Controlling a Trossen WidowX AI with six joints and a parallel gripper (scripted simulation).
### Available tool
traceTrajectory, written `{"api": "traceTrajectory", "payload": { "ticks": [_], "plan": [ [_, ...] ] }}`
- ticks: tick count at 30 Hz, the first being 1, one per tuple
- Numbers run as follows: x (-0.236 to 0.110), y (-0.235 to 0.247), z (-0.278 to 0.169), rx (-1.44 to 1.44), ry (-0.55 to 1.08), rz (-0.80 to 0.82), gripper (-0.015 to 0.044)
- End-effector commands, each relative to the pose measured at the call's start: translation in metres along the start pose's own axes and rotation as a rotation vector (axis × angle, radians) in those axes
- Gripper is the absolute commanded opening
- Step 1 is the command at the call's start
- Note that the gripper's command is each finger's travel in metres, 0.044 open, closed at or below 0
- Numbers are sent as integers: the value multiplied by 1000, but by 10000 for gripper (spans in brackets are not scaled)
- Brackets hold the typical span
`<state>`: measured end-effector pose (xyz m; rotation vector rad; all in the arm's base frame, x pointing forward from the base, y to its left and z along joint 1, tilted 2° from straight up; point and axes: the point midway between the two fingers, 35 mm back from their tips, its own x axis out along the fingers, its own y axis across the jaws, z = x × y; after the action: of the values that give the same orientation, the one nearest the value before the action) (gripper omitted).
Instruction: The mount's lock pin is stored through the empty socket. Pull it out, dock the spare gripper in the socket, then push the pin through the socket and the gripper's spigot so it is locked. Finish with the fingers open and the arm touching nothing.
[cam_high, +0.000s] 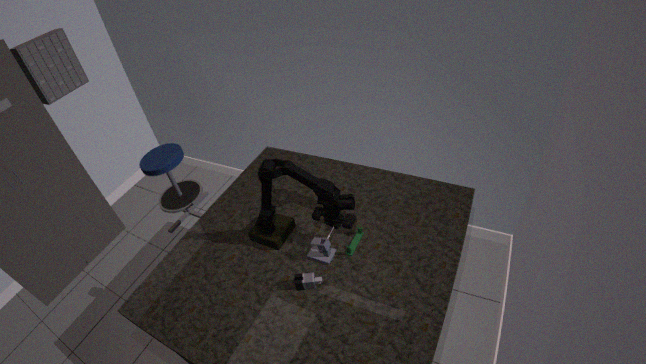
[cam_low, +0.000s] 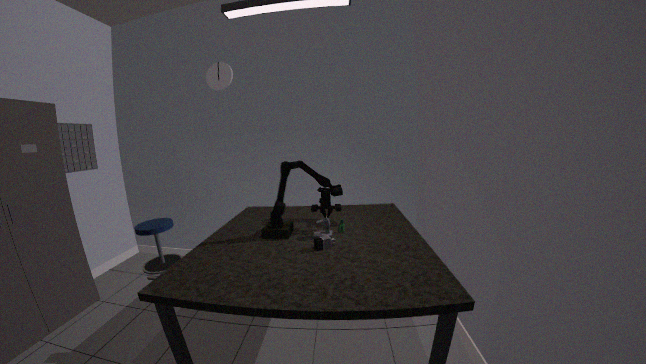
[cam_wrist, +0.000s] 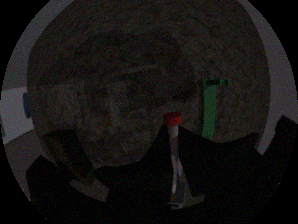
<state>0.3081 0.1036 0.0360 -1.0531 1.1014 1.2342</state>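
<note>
The grey mount (cam_high: 321, 250) (cam_low: 324, 234) stands on the table in front of the arm's base. The thin pale lock pin (cam_high: 329, 234) (cam_wrist: 174, 152) with a red head (cam_wrist: 173, 119) rises tilted from the mount's socket; I cannot tell whether its lower end is free of the socket. My gripper (cam_high: 332, 228) (cam_low: 325, 215) (cam_wrist: 168, 127) hangs right above the mount and is shut on the lock pin. The spare gripper (cam_high: 307, 280) (cam_low: 319, 243), grey and dark, lies on its side nearer the front of the table, apart from the mount.
A green bar (cam_high: 355, 242) (cam_low: 342, 226) (cam_wrist: 210, 106) lies on the table just right of the mount. The arm's base (cam_high: 271, 232) stands to the left. The dark table (cam_high: 410, 260) has a blue stool (cam_high: 162, 159) beyond its far left corner.
</note>
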Motion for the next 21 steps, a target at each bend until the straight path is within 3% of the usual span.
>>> {"api": "traceTrajectory", "payload": {
  "ticks": [1,21],
  "plan": [
    [0,0,3,6,0,-1,0],
    [2,-1,19,7,2,1,0]
  ]
}}
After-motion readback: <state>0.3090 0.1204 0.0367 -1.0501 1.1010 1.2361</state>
